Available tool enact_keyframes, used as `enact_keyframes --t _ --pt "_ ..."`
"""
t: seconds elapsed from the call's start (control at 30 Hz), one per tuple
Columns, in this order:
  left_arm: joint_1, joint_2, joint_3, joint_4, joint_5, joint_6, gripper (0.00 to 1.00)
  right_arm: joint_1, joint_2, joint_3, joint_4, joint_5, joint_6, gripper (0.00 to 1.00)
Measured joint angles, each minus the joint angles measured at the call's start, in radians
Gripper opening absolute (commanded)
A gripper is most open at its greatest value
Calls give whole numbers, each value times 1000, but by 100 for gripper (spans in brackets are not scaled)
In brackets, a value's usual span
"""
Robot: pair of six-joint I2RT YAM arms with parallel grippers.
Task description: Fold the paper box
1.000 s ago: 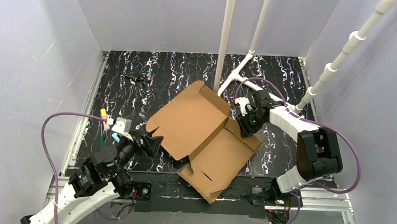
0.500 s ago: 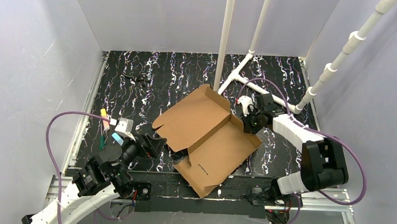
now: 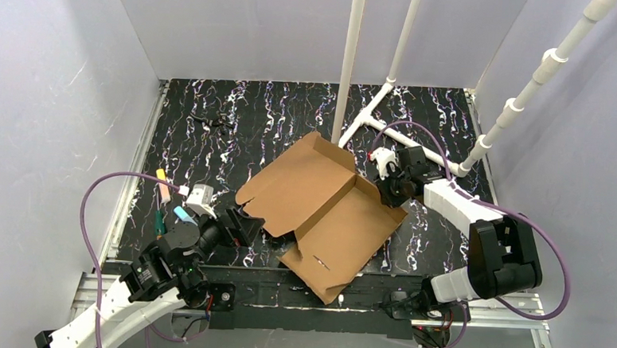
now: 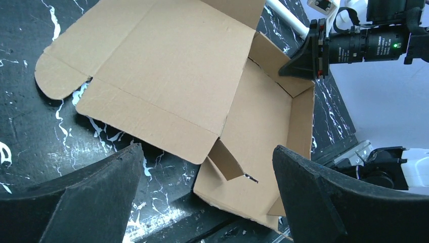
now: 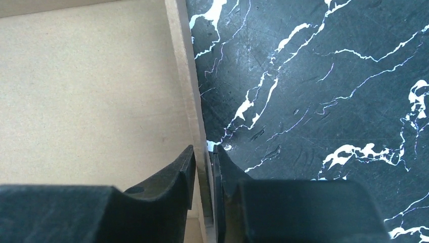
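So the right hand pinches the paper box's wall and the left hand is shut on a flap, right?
No: the left hand is open, holding nothing, as the left wrist view shows. The right hand does pinch the paper box.

paper box [image 3: 342, 224] | plain brown cardboard | partly folded | lid open

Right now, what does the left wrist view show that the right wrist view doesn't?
Only left wrist: the whole box, its lid panel lying open beside the tray, the left tool spread wide and clear of it, and the right tool at the tray's far wall. Only right wrist: a close-up of that tool's fingers closed on either side of the wall's edge. Both: brown cardboard and the black marbled table.
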Motion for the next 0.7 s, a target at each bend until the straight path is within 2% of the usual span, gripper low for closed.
enact_keyframes --t 0.07,0.17,0.23,0.3,0.33,0.6,0.7 --pt "0 0 -10 6 5 -12 98 0 5 0 0 8 -1 36" --pt "0 1 -26 7 13 -28 98 0 15 0 -4 10 -10 32" --pt "0 2 -31 6 17 -36 98 0 22 0 -5 9 -14 22" --pt "0 3 -31 9 19 -41 98 0 30 0 -5 8 -19 4" --pt "0 3 -31 10 21 -43 98 0 37 1 -4 6 -21 1" --pt "0 3 -61 34 37 -75 98 4 28 -3 12 24 -13 3" --pt "0 8 -84 46 40 -101 98 4 6 -10 14 24 -10 21"
